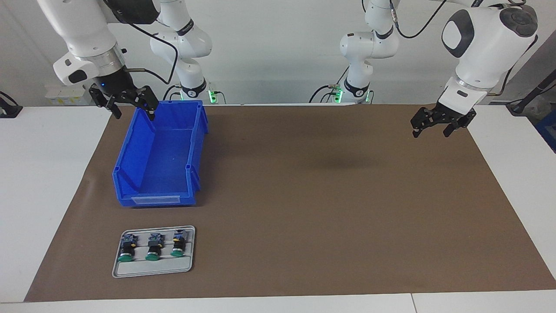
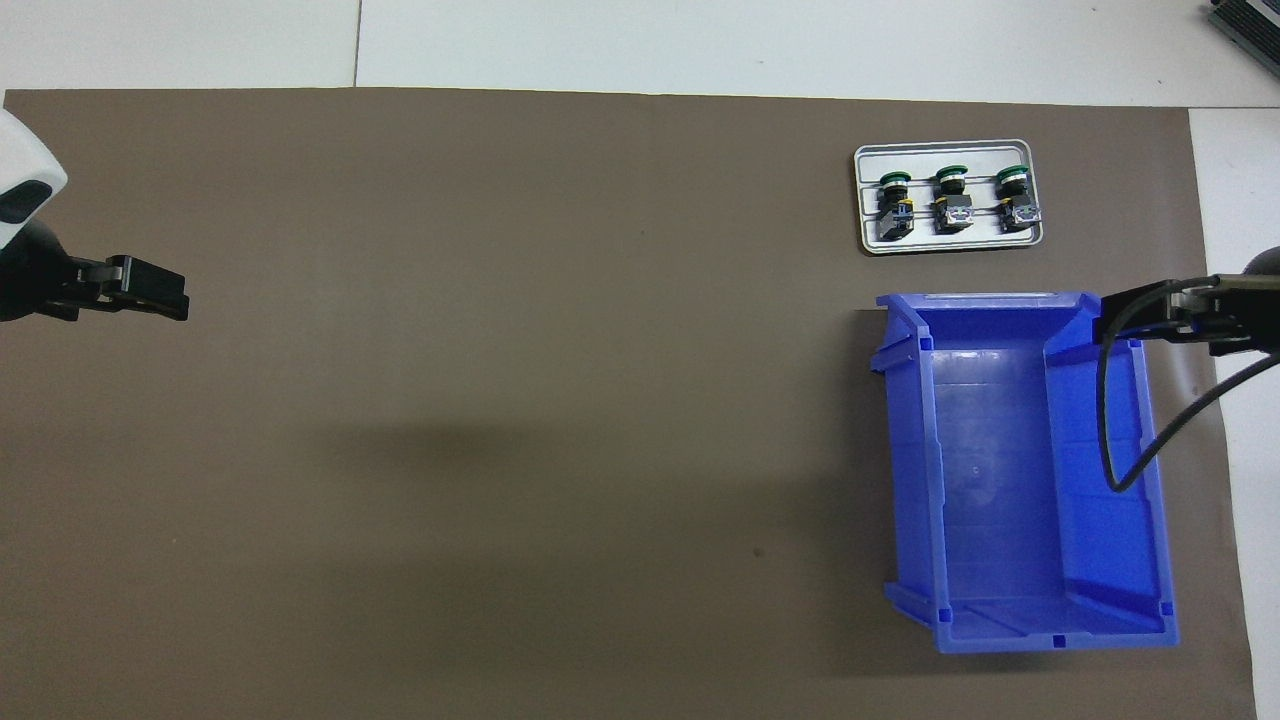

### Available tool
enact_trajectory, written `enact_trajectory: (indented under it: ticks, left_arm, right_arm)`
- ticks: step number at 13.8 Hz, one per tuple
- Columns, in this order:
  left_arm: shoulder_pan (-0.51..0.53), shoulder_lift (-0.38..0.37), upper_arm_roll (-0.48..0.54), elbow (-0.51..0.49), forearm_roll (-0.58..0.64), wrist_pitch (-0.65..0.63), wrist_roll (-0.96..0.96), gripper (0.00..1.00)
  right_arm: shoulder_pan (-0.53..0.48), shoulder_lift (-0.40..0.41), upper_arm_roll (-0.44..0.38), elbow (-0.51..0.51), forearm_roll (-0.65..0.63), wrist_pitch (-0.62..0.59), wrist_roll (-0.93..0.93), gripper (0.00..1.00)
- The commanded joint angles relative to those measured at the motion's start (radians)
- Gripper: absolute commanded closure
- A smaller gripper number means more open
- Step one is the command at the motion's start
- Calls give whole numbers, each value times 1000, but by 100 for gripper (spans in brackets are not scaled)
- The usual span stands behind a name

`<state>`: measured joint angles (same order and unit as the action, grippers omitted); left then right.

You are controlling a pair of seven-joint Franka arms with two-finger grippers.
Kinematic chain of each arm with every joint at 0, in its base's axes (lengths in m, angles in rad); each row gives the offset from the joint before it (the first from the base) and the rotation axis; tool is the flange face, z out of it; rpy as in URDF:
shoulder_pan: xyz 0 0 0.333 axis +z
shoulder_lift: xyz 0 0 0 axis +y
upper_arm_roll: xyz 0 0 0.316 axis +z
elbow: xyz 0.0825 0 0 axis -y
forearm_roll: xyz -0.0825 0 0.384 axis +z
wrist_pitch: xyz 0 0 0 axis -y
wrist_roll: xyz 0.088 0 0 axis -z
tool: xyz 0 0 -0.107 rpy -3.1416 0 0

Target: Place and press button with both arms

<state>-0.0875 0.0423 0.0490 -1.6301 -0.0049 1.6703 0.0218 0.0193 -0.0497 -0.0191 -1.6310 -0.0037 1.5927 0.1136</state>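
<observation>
Three green-capped buttons [image 1: 154,248] [image 2: 952,195] lie side by side on a small grey tray [image 1: 152,267] [image 2: 945,158], toward the right arm's end of the table. My right gripper [image 1: 134,114] [image 2: 1120,322] hangs open in the air over the rim of the blue bin [image 1: 165,161] [image 2: 990,480], holding nothing. My left gripper [image 1: 431,132] [image 2: 150,290] hangs open and empty over the brown mat [image 1: 325,195] at the left arm's end, well away from the buttons.
The blue bin is empty and stands nearer to the robots than the tray. The brown mat covers most of the white table [image 1: 52,174]. A black cable [image 2: 1150,420] loops from the right arm over the bin.
</observation>
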Motion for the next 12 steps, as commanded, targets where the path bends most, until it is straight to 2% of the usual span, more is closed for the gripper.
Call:
enact_trajectory:
  ticks: [1,9,12]
  left_arm:
    - [5,-28,-1,-36,-10,16,0,0]
    - [5,-28,-1,-36,-10,16,0,0]
    - [5,-28,-3,-36,-10,16,0,0]
  right_arm:
    - [-6,-24,4,-32,2,23,-3,0]
    - [-7,-29,4,-32,2,7,-22,0]
    - [-10,-7,4,-30,2,73,-20,1]
